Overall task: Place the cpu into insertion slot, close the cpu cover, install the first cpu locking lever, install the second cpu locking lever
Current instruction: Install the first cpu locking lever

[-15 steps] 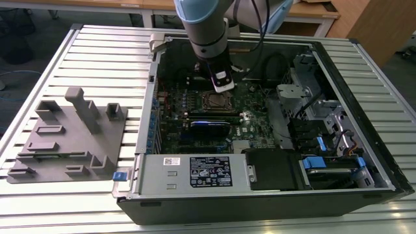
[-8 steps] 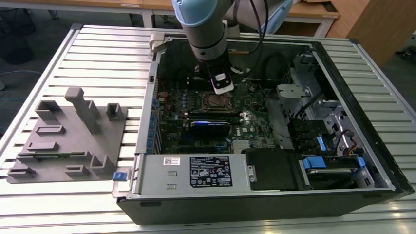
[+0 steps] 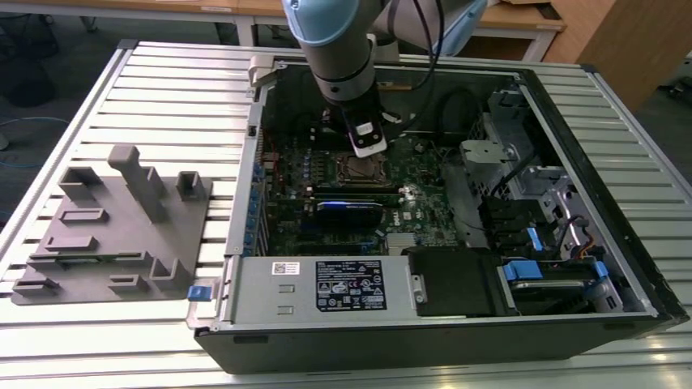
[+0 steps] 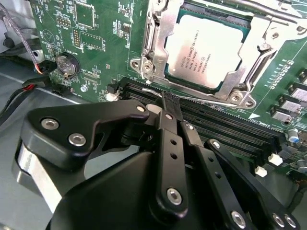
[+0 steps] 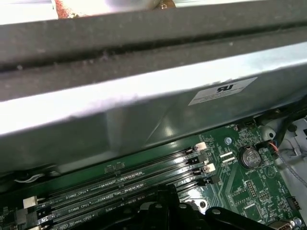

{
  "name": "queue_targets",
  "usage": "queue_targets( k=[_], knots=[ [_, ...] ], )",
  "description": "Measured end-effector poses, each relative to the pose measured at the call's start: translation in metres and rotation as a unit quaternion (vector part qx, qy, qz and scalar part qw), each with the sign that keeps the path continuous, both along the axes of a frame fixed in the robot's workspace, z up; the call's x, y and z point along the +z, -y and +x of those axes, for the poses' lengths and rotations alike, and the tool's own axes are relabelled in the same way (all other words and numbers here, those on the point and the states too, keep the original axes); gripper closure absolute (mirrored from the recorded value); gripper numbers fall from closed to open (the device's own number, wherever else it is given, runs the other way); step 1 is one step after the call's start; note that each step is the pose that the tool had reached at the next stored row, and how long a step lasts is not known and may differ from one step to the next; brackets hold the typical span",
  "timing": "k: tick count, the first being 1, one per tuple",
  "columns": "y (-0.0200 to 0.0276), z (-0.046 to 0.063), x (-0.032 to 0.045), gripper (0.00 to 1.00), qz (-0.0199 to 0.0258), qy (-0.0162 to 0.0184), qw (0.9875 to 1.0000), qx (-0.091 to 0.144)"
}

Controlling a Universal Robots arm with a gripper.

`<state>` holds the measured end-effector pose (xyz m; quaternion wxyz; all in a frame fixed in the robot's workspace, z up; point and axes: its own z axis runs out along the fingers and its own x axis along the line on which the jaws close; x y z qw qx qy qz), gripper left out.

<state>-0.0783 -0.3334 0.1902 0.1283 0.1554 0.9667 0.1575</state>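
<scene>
Nearest the lens in the second wrist view, the gripper (image 4: 171, 103) has its black fingers pressed narrowly together, with nothing seen between them. Its tip sits over the long black memory slots (image 4: 225, 129), right at a thin silver lever (image 4: 216, 100); whether they touch I cannot tell. Just beyond, the cover (image 4: 160, 38) lies flat, and the cpu (image 4: 206, 50) shows through its cut-out, seated level. Green board (image 4: 96, 28) rings it. Farther off, in the exterior view, the arm (image 3: 340, 49) reaches down into the open case (image 3: 433, 340).

Arm (image 3: 342, 50) has grey tube w/ pale-blue joint caps, black wrist, white mount (image 3: 370, 139); gripper (image 4: 171, 106) is matte black w/ silver screws.
</scene>
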Motion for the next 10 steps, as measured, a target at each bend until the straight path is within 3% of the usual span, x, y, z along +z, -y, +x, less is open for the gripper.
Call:
queue_targets(
  k=[10],
  knots=[
    [-0.0022,-0.0001,-0.0015,0.9,0.0001,0.0002,0.9998,-0.018]
  ],
)
